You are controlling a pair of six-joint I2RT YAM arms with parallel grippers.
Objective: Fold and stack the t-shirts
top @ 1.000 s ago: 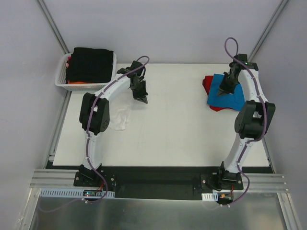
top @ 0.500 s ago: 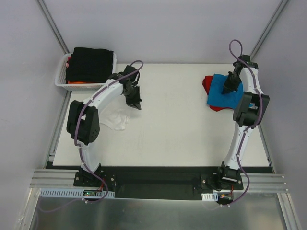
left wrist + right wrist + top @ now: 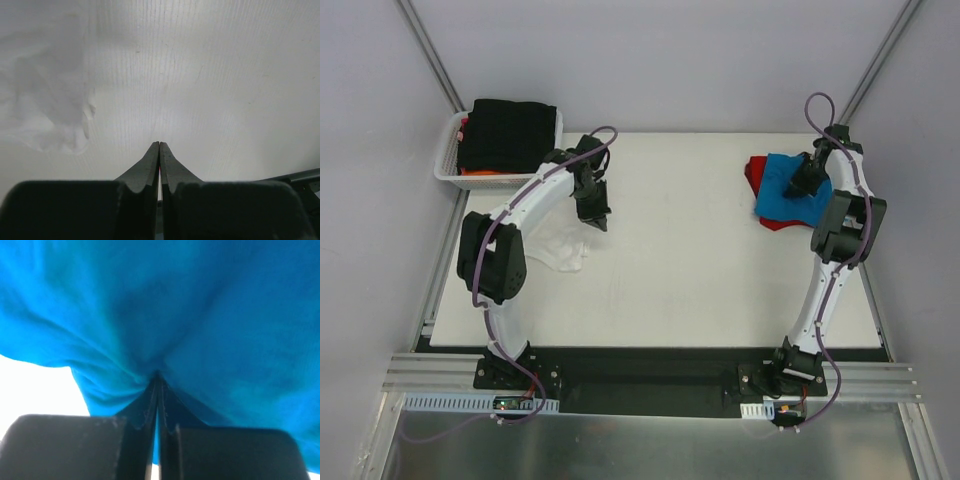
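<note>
Left tool (image 3: 597, 220) now nearer and further left than a second ago, jaws pressed together, empty, beside crumpled white shirt (image 3: 565, 250): thin, limp, faint against pale ribbed surface (image 3: 700, 270). Right tool (image 3: 800, 183) moved further onto blue shirt (image 3: 785, 207), closed; soft knit puckers at tips, pinch unconfirmed. Red shirt (image 3: 752, 172) underneath. Likely stack adjustment; white shirt unfolded.

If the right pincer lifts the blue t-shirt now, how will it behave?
Likely floppy: the blue t-shirt puckers into folds where the right pincer presses on it, so it should sag and unfold rather than hold shape. It lies on the red t-shirt, so dragging may shift that too.
</note>
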